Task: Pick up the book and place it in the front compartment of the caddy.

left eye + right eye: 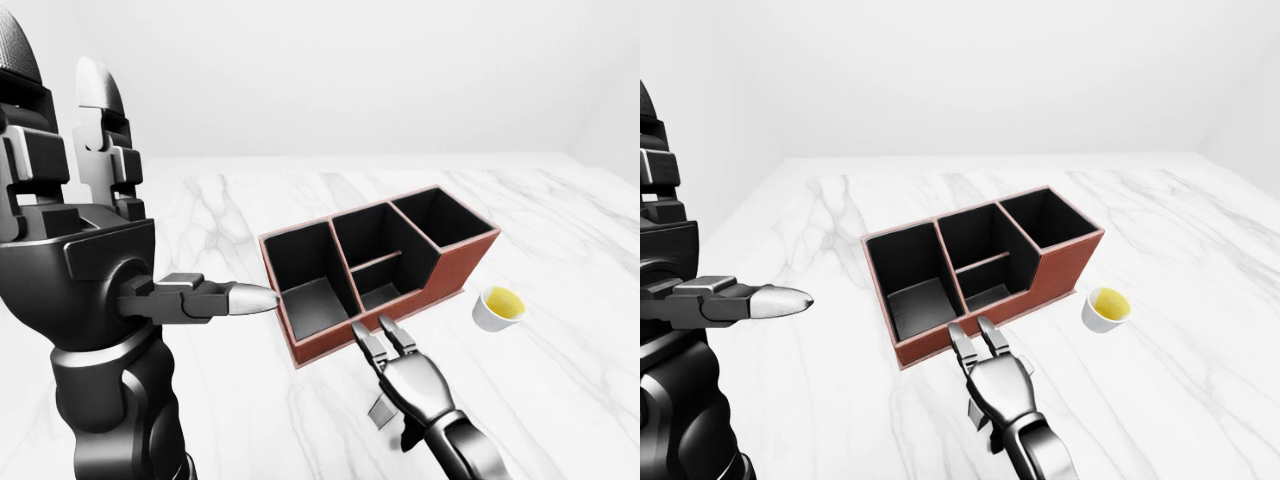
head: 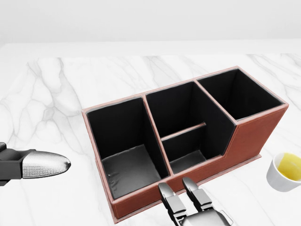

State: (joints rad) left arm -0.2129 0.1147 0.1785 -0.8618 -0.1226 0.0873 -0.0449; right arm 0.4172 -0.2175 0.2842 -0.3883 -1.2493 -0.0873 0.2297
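Caddy (image 2: 244, 136) sits just above right hand (image 1: 405, 370)'s open fingers.

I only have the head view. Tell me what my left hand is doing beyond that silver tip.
Observer: In the left-eye view the left hand is raised and open, holding nothing. Two fingers stand upright, and the silver tip is the third, pointing at the caddy.
Operator: Now report the right hand, and find me the book.
Observer: The right hand is open, palm down over the marble table, its fingers straight and pointing toward the caddy's near wall. I cannot pick out the book for certain in any view. A small grey shape sits under that hand, and I cannot tell what it is.
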